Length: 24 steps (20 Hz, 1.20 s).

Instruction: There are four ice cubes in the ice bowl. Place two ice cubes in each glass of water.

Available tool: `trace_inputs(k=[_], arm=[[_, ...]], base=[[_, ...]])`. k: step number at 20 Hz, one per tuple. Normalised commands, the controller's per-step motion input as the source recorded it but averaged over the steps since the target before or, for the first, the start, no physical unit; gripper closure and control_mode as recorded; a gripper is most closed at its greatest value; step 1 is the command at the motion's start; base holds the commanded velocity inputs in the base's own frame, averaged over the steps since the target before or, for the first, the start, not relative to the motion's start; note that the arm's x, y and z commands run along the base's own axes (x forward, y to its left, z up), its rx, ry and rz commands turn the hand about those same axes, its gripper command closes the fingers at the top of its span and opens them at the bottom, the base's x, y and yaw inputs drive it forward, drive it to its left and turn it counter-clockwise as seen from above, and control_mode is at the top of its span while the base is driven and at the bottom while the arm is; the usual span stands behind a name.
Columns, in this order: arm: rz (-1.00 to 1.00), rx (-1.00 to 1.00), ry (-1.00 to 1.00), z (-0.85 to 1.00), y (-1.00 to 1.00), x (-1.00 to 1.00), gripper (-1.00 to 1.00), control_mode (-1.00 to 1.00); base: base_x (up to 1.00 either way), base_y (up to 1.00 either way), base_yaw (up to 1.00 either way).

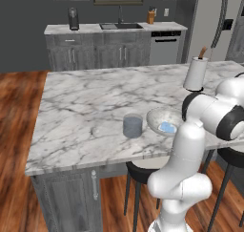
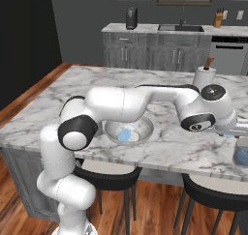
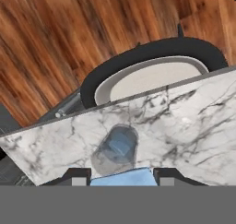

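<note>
An ice cube is pinched between the two fingers of the gripper, just above a glass of water near the counter edge. More ice cubes sit in the ice bowl. Another glass stands beside it.

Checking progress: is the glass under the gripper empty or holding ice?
Holding ice: the glass shows a light blue cube inside, and the gripper holds another ice cube above it.
</note>
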Motion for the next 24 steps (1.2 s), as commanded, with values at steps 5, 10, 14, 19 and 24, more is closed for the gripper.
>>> trace_inputs(k=[5, 10, 14, 19, 24], arm=[[-0.13, 0.05, -0.01, -0.21, -0.03, 0.14, 1.00, -1.00], [-0.05, 0.10, -0.09, -0.04, 0.00, 0.28, 1.00, -1.00], [-0.06, 0.07, -0.07, -0.04, -0.06, 0.28, 1.00, -1.00], [-0.08, 0.00, -0.04, -0.22, -0.18, 0.23, 1.00, -1.00], [-0.06, 0.01, 0.00, -0.17, -0.07, 0.29, 1.00, -1.00]], base=[[0.00, 0.00, 0.00], [0.00, 0.00, 0.00], [0.00, 0.00, 0.00], [0.00, 0.00, 0.00], [0.00, 0.00, 0.00]])
